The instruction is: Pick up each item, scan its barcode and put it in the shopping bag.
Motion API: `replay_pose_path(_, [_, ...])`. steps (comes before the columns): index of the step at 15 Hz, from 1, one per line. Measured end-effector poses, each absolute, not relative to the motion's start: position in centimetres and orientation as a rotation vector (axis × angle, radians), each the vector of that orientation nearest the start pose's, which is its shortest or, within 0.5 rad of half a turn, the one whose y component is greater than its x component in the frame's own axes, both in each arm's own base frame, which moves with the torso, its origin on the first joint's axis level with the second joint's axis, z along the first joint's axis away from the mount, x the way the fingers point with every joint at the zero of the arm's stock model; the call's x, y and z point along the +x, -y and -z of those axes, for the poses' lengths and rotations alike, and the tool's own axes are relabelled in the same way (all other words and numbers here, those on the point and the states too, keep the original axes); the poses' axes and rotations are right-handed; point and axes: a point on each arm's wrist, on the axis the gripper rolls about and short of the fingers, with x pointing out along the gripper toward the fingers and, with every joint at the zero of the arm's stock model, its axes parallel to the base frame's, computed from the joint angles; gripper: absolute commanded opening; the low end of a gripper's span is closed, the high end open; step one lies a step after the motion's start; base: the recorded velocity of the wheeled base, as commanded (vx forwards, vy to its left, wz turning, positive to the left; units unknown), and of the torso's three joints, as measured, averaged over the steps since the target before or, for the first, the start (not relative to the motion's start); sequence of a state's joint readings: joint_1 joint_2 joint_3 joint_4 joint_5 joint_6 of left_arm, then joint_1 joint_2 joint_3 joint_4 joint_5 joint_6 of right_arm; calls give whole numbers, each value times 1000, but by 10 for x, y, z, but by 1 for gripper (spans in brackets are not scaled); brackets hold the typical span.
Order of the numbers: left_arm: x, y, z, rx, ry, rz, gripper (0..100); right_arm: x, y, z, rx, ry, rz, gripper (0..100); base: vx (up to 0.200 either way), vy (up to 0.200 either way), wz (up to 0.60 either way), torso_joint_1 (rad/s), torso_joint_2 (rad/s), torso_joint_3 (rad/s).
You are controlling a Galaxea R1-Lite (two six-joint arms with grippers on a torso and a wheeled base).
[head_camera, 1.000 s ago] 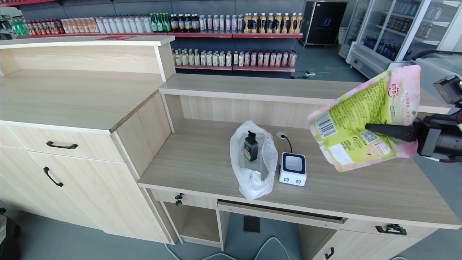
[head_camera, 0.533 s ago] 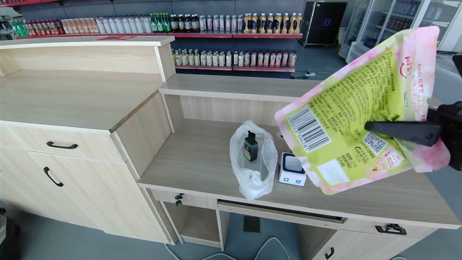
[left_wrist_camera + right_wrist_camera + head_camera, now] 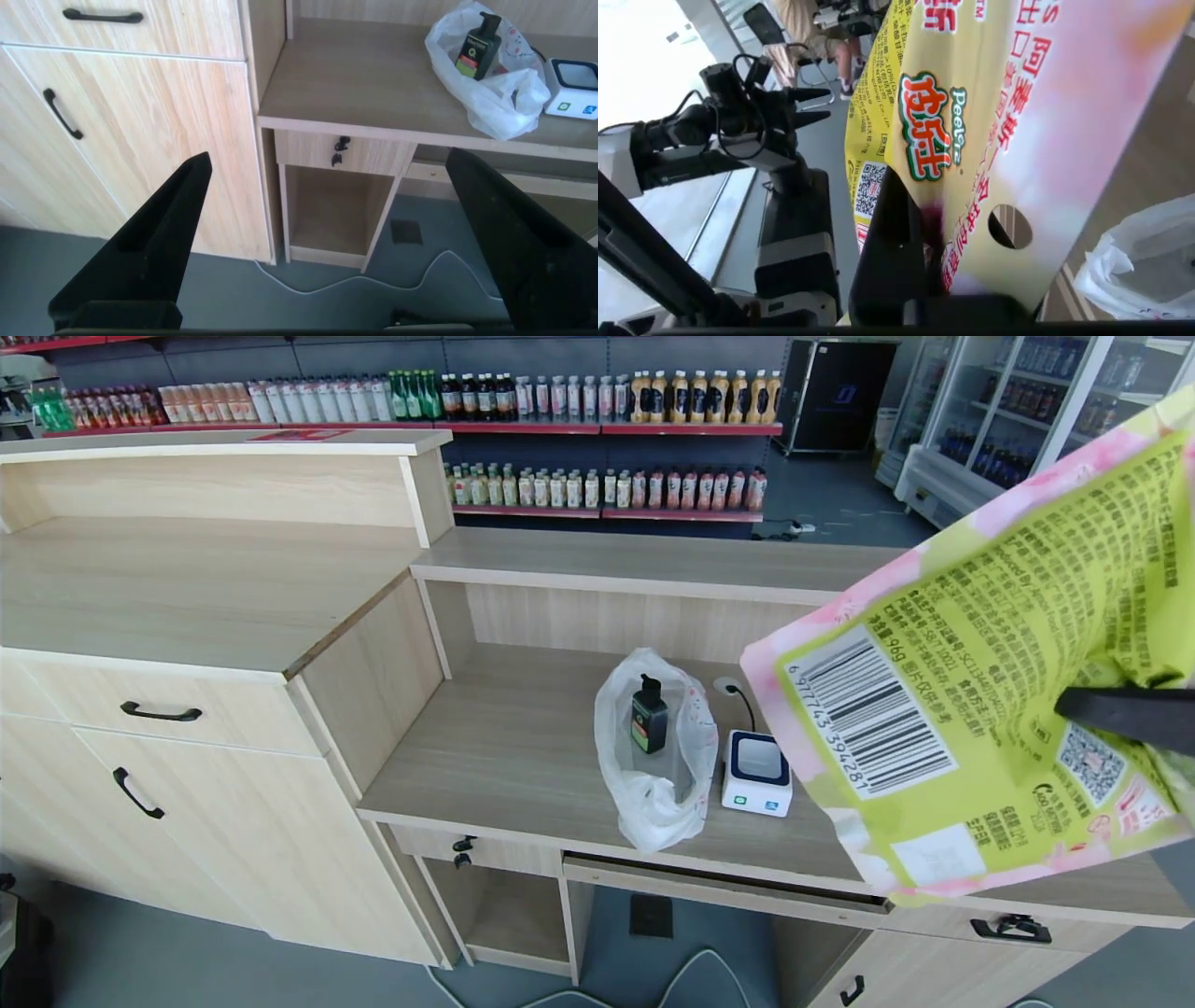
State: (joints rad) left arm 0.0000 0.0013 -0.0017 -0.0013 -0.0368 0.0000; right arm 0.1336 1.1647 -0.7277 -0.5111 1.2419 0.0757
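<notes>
While right claw (image 3: 1069,705) clamps snack pouch (image 3: 1008,644) above table (image 3: 523,756) right side, barcode toward head camera, left claw (image 3: 329,157) hangs spread apart; bottle (image 3: 648,717) inside shopping bag (image 3: 653,793), just left of scanner (image 3: 756,775).

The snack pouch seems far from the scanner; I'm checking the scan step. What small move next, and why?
Probably lower the pouch toward the scanner, barcode turned down: the right gripper holds it high, barcode facing the head camera.

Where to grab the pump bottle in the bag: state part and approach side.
Probably the body of the pump bottle, just under its head, from above through the open mouth of the shopping bag: it stands upright, with bag film around its sides.
</notes>
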Motion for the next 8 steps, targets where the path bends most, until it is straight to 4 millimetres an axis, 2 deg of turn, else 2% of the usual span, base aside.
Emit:
replay_pose_path(4, [-23,1,-76,0,2,37,100,144,-41,-282,-27,72,-1391,0,0,0,0,0,0,0])
replay_pose_path(8, [-23,1,-76,0,2,37,100,138,-40,-278,-168,188,-1407,0,0,0,0,0,0,0])
